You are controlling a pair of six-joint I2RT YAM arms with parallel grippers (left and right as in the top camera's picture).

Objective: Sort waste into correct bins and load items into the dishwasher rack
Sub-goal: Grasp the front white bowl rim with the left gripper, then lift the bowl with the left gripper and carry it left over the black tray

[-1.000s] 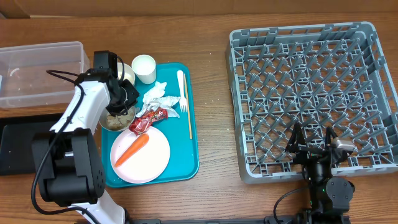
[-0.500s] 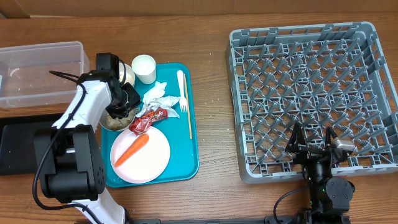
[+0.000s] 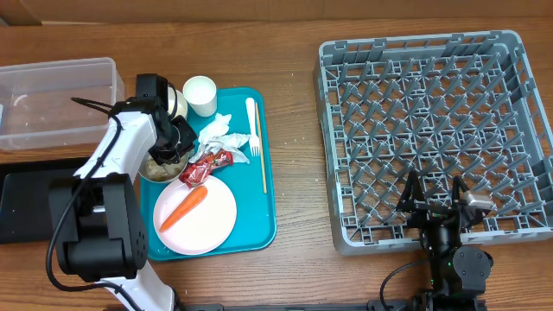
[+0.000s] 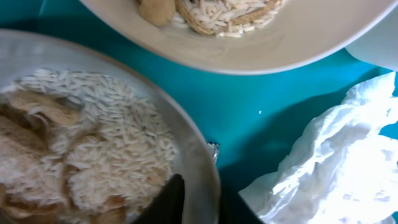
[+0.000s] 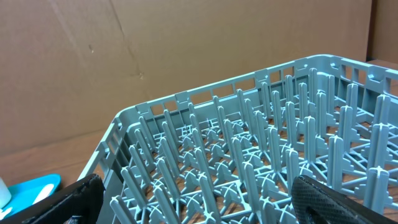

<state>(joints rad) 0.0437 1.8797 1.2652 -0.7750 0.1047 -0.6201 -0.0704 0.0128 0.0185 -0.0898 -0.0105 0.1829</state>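
My left gripper (image 3: 173, 143) is down at a white bowl (image 3: 158, 168) of rice scraps (image 4: 93, 155) on the teal tray. One black finger (image 4: 171, 199) stands inside the bowl's rim (image 4: 198, 163), and the jaws straddle that rim. A second bowl (image 4: 298, 37) with scraps lies just beyond. Crumpled napkins (image 3: 218, 134), a red wrapper (image 3: 206, 167), a white fork (image 3: 252, 125) and a cup (image 3: 200, 93) are on the tray. A carrot (image 3: 182, 207) lies on the pink plate (image 3: 207, 226). My right gripper (image 3: 436, 197) stands open at the grey rack's (image 3: 432, 130) near edge.
The teal tray (image 3: 266, 220) holds the dishes and waste at the left. A clear tub (image 3: 56, 99) stands at the far left with a black tray (image 3: 22, 203) in front of it. A thin wooden stick (image 3: 263, 164) lies along the tray's right side.
My left gripper has dipped slightly at the rice bowl's rim. The right arm and everything else have stayed still.
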